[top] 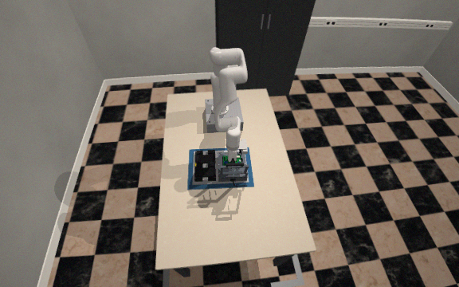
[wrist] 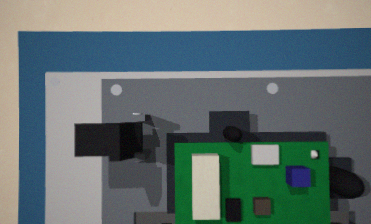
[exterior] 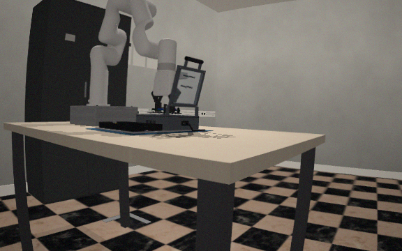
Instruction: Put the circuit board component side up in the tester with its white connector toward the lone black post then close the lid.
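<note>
The circuit board point(wrist: 276, 205) point(top: 225, 160) is green, component side up, over the dark recess of the tester point(wrist: 196, 100) point(exterior: 173, 123). My gripper point(top: 233, 161) point(exterior: 162, 107) is shut on the board and holds it low over the tester; its fingertips are outside the wrist view. The white connector point(wrist: 205, 185) lies along the board's left side in the wrist view. A black block point(wrist: 97, 140) stands left of the board there. Black round posts show beyond its top edge point(wrist: 232, 133) and right edge point(wrist: 348, 181). The pins are hidden. The lid point(exterior: 189, 87) stands open.
The black tray point(top: 205, 174) point(exterior: 128, 126) lies beside the tester on a blue mat point(top: 190, 179) point(wrist: 31, 150). The raised lid with its black handle point(exterior: 194, 60) stands close to the gripper. A cable point(exterior: 193, 127) leaves the tester's side.
</note>
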{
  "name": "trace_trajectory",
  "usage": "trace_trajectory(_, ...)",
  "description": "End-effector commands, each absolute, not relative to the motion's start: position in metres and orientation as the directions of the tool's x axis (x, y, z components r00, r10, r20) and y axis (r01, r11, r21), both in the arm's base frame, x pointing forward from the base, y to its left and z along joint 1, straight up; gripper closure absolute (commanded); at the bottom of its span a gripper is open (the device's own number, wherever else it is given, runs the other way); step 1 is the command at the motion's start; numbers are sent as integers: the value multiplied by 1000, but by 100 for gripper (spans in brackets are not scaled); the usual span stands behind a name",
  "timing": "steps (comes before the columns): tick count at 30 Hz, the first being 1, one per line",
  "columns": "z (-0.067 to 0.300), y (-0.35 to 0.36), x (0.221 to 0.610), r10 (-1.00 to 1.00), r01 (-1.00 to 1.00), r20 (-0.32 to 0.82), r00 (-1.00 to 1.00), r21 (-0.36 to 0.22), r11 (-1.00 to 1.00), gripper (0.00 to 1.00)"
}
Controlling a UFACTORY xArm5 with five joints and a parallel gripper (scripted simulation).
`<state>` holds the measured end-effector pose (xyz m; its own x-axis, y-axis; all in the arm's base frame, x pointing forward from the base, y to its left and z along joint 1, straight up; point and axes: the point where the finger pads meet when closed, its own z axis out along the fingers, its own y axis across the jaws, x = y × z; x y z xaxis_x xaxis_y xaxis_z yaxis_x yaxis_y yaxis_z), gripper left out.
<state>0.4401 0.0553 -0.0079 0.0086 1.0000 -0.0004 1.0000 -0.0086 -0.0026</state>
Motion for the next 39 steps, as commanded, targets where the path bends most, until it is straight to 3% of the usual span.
trace_trajectory(1,-7,55,442,1000,1000,0,9,2,-9,21)
trace_trajectory(39,-10,55,442,1000,1000,0,9,2,-9,21)
